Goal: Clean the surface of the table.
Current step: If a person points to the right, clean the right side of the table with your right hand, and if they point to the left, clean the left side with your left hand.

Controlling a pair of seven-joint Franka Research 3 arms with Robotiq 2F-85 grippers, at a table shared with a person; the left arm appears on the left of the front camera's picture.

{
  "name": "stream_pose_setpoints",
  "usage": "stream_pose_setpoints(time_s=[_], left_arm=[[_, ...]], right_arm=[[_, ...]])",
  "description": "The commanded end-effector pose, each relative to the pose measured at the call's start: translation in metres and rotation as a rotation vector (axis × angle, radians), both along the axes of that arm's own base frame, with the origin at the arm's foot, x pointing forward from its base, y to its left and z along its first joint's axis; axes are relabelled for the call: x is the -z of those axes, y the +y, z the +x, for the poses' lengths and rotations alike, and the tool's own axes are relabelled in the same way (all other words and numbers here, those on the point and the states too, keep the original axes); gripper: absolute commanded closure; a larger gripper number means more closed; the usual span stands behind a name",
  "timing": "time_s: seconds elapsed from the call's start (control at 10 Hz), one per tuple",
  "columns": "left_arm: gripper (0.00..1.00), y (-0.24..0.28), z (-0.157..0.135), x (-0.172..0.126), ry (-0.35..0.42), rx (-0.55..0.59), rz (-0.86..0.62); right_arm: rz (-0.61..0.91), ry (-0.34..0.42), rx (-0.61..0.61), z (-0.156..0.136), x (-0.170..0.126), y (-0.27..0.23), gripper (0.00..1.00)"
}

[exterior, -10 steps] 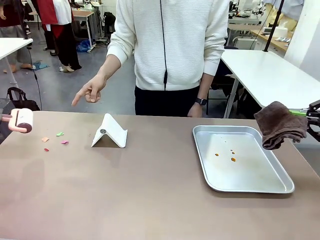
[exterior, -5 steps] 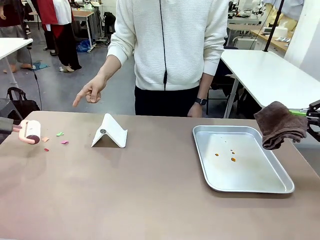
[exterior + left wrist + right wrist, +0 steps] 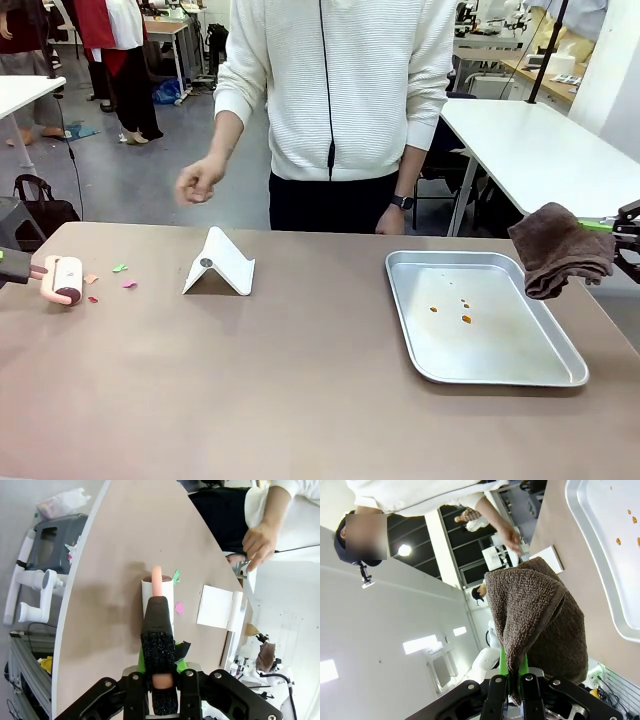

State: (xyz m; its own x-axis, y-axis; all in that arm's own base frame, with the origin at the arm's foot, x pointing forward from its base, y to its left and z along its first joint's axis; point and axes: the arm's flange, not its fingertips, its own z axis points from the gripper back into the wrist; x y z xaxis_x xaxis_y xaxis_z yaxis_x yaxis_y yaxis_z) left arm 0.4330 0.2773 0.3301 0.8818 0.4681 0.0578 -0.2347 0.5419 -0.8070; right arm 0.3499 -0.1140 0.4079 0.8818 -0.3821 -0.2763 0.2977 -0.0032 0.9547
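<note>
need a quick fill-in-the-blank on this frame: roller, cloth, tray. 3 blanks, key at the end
1. The left hand grips the roller by its ____.
2. The cloth clamped in the right hand is ____ in colour.
3. The tray, holding orange crumbs, sits on the robot's ____ side of the table.

Missing words: handle; brown; right
</note>
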Motion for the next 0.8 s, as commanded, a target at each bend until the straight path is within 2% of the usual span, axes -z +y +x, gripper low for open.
stream_pose_setpoints(time_s=[0.0, 0.7], left_arm=[[0.78, -0.011, 0.0, 0.005, 0.008, 0.027, 0.064], [0.78, -0.051, 0.032, 0.003, 0.057, 0.118, 0.076]], right_arm=[[-0.003, 0.0, -0.018, -0.001, -0.004, -0.002, 1.0], [-0.003, 0.0, -0.018, -0.001, -0.004, -0.002, 1.0]])
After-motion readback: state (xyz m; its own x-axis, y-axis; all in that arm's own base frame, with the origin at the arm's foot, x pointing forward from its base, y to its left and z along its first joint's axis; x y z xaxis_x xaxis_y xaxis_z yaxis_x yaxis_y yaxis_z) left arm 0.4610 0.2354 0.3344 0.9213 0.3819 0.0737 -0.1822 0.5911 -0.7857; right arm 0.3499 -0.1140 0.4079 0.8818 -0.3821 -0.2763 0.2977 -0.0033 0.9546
